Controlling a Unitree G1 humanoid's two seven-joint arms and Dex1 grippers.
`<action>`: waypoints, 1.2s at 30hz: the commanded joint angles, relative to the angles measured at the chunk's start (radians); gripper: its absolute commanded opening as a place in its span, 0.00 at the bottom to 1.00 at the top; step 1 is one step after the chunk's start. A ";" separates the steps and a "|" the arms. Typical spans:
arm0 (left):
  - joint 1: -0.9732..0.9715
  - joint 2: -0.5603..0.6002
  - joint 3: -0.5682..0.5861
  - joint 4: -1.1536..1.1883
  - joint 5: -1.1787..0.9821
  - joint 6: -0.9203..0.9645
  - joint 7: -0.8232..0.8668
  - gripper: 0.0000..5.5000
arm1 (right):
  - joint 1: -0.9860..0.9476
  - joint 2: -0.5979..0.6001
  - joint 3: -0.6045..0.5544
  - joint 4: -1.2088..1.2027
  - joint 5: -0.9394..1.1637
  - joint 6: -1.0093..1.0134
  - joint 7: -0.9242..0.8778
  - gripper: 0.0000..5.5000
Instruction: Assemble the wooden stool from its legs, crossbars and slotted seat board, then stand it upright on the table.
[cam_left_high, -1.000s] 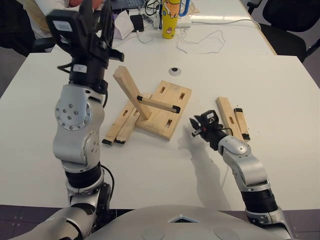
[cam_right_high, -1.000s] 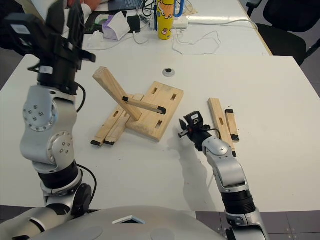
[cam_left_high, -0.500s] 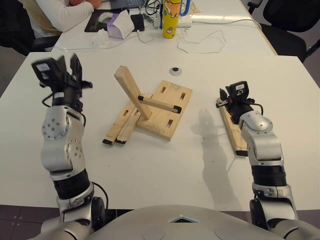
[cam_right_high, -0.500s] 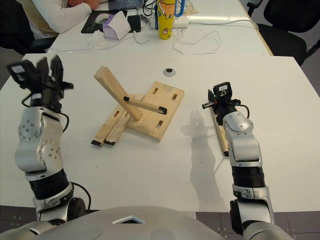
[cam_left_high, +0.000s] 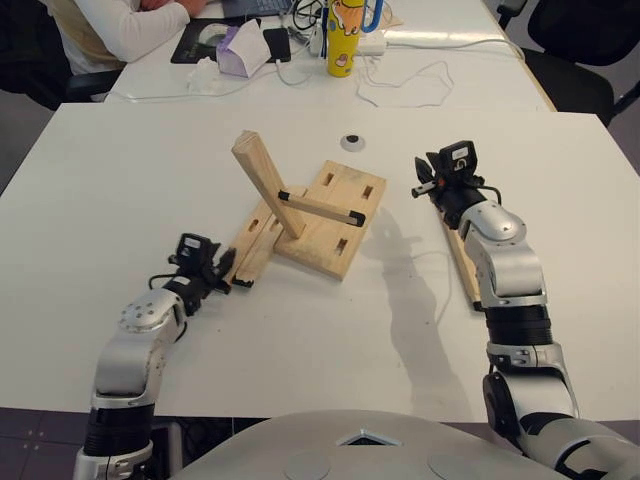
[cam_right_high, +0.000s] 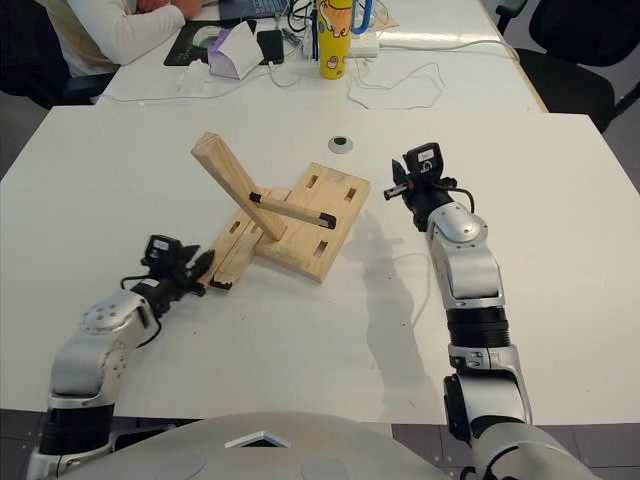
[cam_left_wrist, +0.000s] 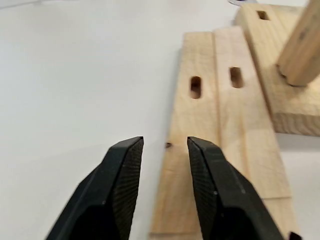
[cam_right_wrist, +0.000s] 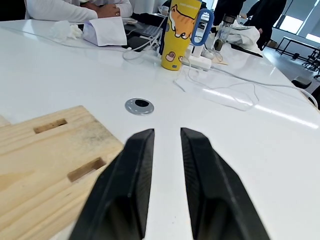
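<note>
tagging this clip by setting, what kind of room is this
Probably an office or lab workroom: white tables with a cable grommet set in the top, a black office chair at the far corner, and a yellow tumbler among desk clutter.

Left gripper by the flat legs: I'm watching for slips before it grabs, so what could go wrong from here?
1. The open left gripper straddles only the outer edge of the two flat legs; closing there may pinch poorly and slip.
2. Those legs run up to the seat board; dragging them could jolt it and topple the tilted leg.
</note>
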 joint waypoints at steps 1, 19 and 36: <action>-0.004 0.015 -0.042 0.008 0.012 -0.033 -0.035 0.30 | -0.021 -0.001 0.005 0.033 -0.004 -0.023 0.012 0.18; -0.084 0.088 -0.046 0.153 0.060 -0.040 -0.087 0.53 | 0.097 0.036 0.007 -0.023 -0.021 -0.056 -0.035 0.18; -0.113 0.142 -0.016 0.253 0.052 -0.014 -0.122 0.50 | 0.115 0.052 0.004 -0.044 -0.019 -0.046 -0.059 0.18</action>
